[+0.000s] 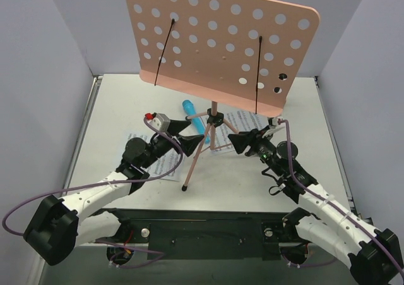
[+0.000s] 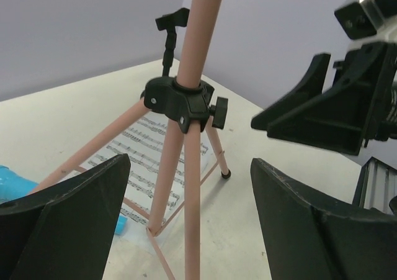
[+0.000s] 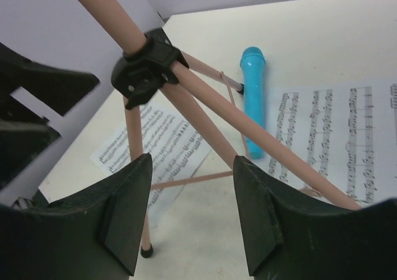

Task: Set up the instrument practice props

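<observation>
The pink perforated music stand (image 1: 214,35) stands upright mid-table on thin tripod legs (image 1: 197,155), joined at a black hub (image 2: 183,103). My left gripper (image 1: 191,133) is open just left of the legs, and in the left wrist view (image 2: 189,168) one leg stands between the fingers. My right gripper (image 1: 232,143) is open just right of the legs, holding nothing (image 3: 192,168). The blue microphone (image 1: 191,111) lies flat behind the tripod. One white sheet-music page (image 1: 165,162) lies under my left arm, another (image 1: 243,122) by my right gripper.
Grey walls close in the table (image 1: 113,108) on the left, right and back. A black mounting rail (image 1: 208,231) runs along the near edge. Purple cables (image 1: 173,171) loop off both arms. The music stand's desk overhangs the back of the table.
</observation>
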You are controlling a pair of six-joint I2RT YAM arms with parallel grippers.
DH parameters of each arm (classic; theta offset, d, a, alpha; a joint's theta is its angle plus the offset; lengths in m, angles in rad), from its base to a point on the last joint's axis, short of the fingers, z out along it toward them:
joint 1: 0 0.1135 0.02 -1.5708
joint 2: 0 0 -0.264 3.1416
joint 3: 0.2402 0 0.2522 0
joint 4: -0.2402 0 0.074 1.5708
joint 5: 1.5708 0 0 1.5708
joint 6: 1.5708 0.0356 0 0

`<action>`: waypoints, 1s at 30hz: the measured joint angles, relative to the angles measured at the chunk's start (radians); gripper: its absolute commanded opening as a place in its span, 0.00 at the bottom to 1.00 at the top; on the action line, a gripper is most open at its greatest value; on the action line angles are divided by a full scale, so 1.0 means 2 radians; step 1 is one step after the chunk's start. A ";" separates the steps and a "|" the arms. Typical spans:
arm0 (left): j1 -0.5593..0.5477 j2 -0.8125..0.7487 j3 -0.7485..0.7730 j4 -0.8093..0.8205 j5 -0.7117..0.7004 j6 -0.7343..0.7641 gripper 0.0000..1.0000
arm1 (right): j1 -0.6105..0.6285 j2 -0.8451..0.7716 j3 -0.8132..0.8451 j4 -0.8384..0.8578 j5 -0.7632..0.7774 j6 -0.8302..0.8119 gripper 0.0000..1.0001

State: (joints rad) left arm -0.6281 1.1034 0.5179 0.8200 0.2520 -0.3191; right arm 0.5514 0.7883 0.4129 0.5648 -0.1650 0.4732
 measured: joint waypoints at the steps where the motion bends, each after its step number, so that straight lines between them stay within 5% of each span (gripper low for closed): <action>1: -0.003 0.002 -0.004 0.002 0.000 0.000 0.89 | 0.000 0.013 0.009 0.011 0.000 0.008 0.48; 13: -0.020 0.025 -0.036 0.013 0.000 0.010 0.89 | 0.014 0.131 0.022 0.176 0.030 0.178 0.44; 30: -0.025 0.075 -0.037 0.039 -0.002 0.040 0.89 | 0.043 0.167 0.037 0.198 0.072 0.257 0.30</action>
State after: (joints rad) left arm -0.6773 1.2537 0.4446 0.8982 0.2470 -0.2382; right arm 0.6380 1.1229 0.4870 0.9607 -0.0212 0.9863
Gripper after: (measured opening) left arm 0.891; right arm 0.323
